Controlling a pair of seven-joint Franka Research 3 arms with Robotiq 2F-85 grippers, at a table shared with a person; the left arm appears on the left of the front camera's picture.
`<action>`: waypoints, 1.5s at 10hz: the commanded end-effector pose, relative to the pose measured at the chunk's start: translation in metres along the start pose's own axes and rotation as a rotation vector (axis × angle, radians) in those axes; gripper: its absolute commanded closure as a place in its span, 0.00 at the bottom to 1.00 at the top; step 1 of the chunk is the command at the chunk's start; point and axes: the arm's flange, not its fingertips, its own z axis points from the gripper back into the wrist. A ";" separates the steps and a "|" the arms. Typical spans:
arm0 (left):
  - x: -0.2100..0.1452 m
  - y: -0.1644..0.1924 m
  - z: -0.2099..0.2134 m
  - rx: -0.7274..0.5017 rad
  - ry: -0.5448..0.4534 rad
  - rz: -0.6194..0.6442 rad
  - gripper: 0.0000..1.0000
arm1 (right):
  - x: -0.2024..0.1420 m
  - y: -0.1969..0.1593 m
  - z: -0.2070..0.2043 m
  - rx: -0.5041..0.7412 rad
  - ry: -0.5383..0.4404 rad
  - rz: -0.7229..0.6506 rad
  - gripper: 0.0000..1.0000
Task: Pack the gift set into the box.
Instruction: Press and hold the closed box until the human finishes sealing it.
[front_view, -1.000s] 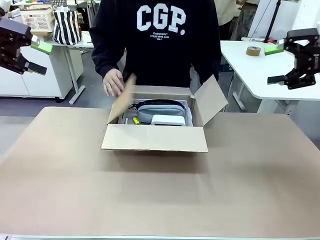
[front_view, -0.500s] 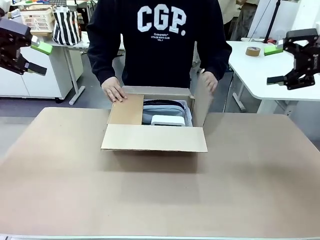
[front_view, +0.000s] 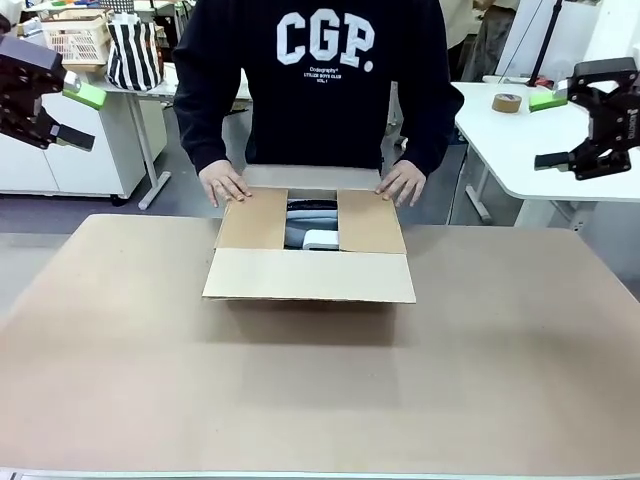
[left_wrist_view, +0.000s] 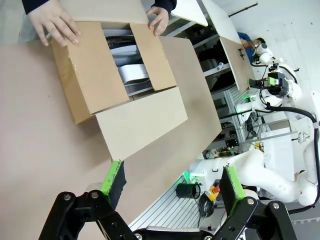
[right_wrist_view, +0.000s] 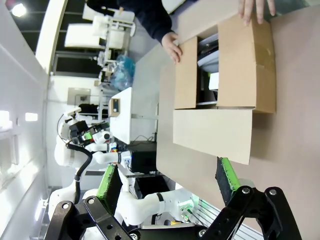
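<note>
Two end effectors, the left end effector and the right end effector, are held raised at the sides of the surface, both spread and empty. Farther on, the box is placed; its side flaps are pressed flat by a person's hands, and the white case and grey padded item are seen inside through the gap.

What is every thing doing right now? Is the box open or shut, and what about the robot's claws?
Box: half shut; side flaps folded down, near flap lying open.
Grey item: inside the box, seen through the gap.
White case: inside the box, in front of the grey item.
Left gripper: open, empty.
Right gripper: open, empty.
Person's hands: resting on the side flaps.
</note>
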 end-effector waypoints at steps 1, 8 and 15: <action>0.000 -0.001 0.000 -0.016 -0.012 0.008 0.00 | 0.002 0.000 0.000 0.001 0.003 0.013 0.00; 0.000 -0.001 0.000 -0.016 -0.012 0.008 0.00 | 0.002 0.000 0.000 0.001 0.003 0.013 0.00; 0.000 -0.001 0.000 -0.016 -0.012 0.008 0.00 | 0.002 0.000 0.000 0.001 0.003 0.013 0.00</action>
